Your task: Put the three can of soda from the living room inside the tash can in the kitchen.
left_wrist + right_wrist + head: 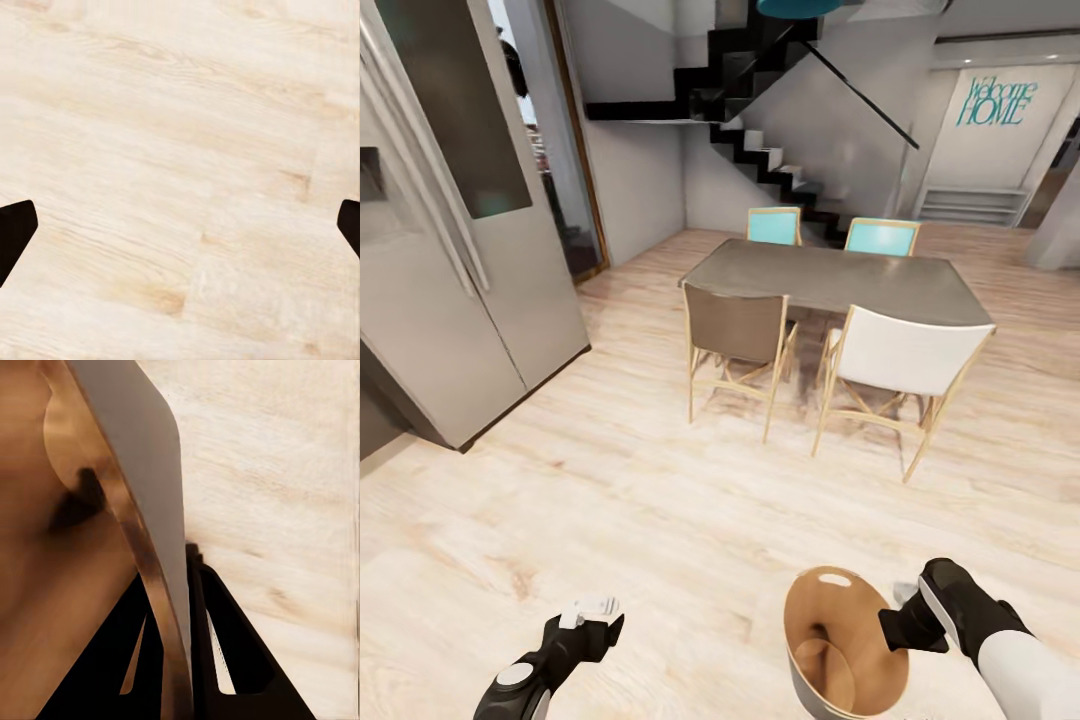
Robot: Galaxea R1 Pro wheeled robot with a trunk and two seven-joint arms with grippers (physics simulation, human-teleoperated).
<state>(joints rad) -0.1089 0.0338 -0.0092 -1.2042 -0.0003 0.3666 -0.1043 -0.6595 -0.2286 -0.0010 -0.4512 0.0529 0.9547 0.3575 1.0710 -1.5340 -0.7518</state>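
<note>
The tash can, grey outside and wood-brown inside, sits low at the front right of the head view, tilted so its inside shows with nothing in it. My right gripper is shut on its rim at the right side. In the right wrist view the can's wall runs between the two dark fingers, one inside and one outside. My left gripper hangs open over bare floor at the front left, its fingertips wide apart. The cans of soda are out of view.
A steel double-door fridge stands close on the left. Ahead is a grey dining table with a brown chair and a white chair on the near side. Black stairs rise behind. Pale wood floor lies between.
</note>
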